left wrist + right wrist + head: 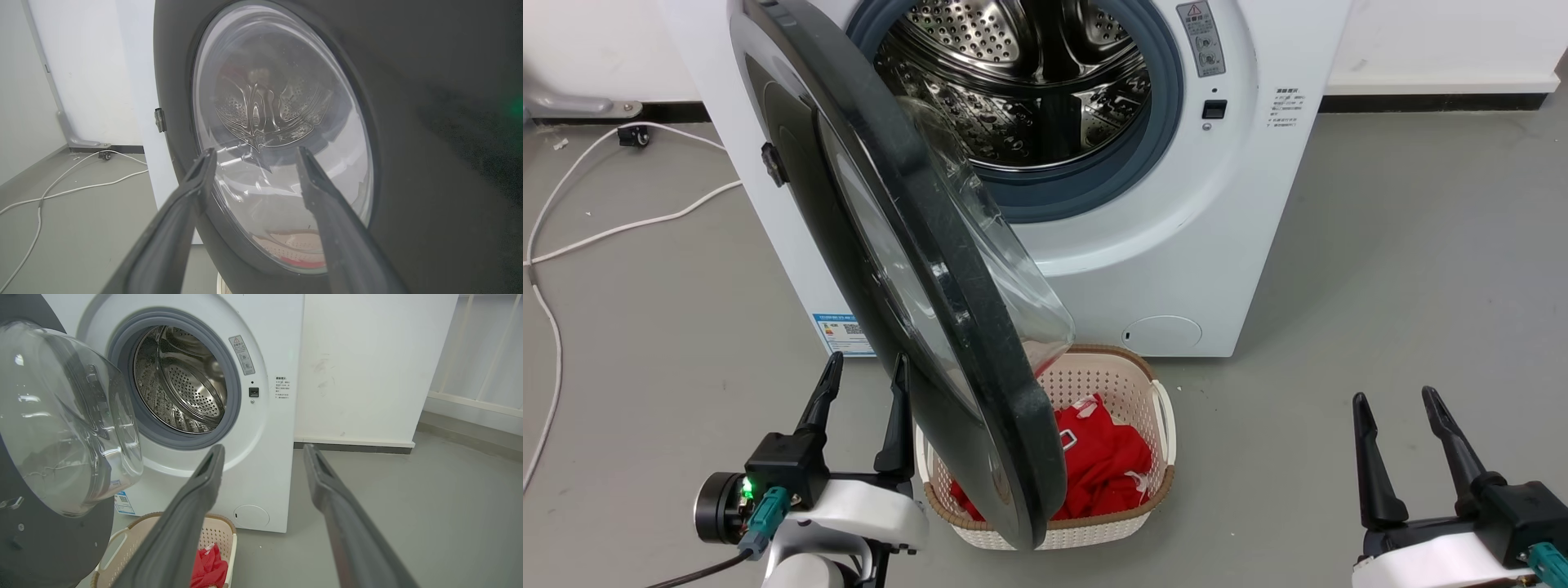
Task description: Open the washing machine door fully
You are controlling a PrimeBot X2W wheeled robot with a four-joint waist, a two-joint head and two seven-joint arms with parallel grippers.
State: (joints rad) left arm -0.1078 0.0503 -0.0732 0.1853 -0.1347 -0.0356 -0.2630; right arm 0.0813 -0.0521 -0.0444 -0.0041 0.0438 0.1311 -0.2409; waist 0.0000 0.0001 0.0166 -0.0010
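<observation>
- Head view: the door stands swung out from the machine, hinged on the robot's left, roughly edge-on to the camera. Its lower rim hangs over a basket holding red cloth. The drum lies open to view. The left gripper is spread wide and holds nothing, with its inner finger just beside the door's outer face; whether they touch I cannot tell. The right gripper is well apart at the lower right, also wide and empty.
- Left wrist view: the left gripper points at the door, close to its outer face. A cable lies on the floor.
- Right wrist view: the right gripper is spread and empty, facing the machine. The door is at the left with its glass bowl bulging inward, and the basket sits below.
</observation>
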